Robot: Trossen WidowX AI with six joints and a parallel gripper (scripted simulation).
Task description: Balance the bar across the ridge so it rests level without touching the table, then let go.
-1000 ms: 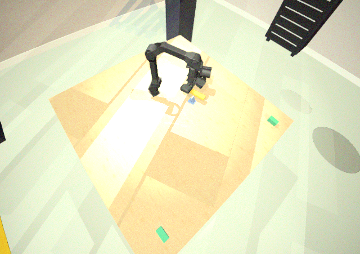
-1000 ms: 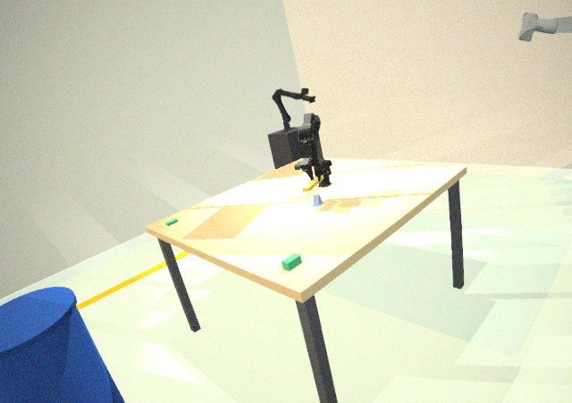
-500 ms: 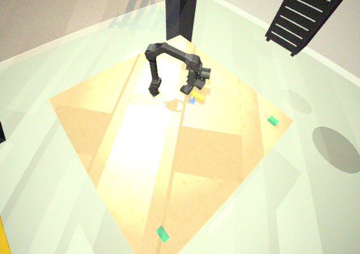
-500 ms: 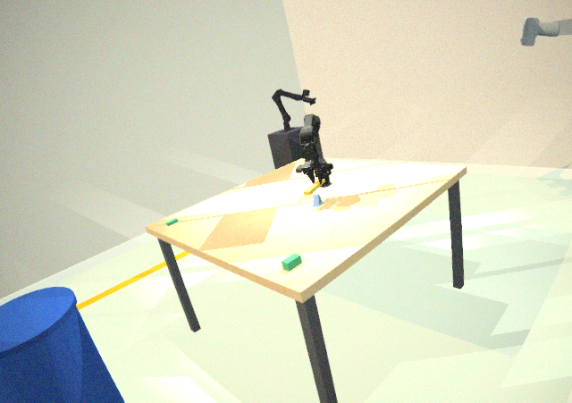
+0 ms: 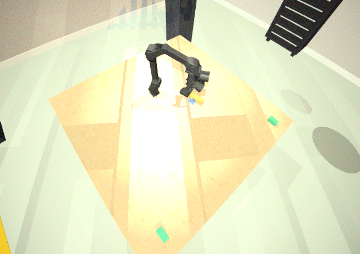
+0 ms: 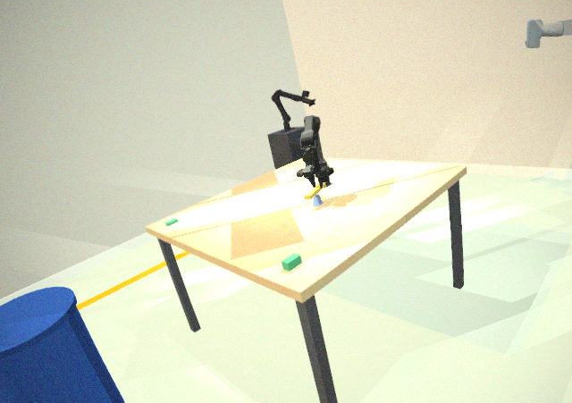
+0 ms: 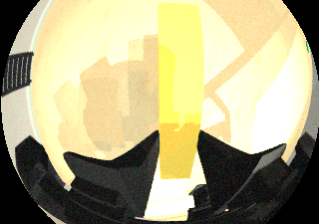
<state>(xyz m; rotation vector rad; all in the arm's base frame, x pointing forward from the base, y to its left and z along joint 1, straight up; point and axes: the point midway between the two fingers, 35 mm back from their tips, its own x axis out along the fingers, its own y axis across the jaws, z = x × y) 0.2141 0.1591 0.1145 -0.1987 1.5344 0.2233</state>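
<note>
My gripper [image 5: 192, 92] [image 6: 318, 186] [image 7: 178, 134] is shut on the yellow bar [image 5: 197, 98] [image 6: 314, 192] [image 7: 180, 65] near one end. The rest of the bar sticks out ahead of the fingers, up the wrist view. The bar is held above the table [image 5: 220, 137] [image 6: 263, 232]. The small blue ridge [image 5: 191, 101] [image 6: 317, 201] stands on the table close by the bar and shows just below it in the top and exterior views. The ridge does not show in the wrist view. Whether the bar touches the ridge I cannot tell.
One green block [image 5: 273, 120] [image 6: 291, 262] lies near one table corner, and another green block [image 5: 162, 234] [image 6: 172, 222] lies near a second corner. Both are far from the gripper. A dark pedestal [image 5: 180, 15] [image 6: 282, 146] stands beyond the table behind the arm.
</note>
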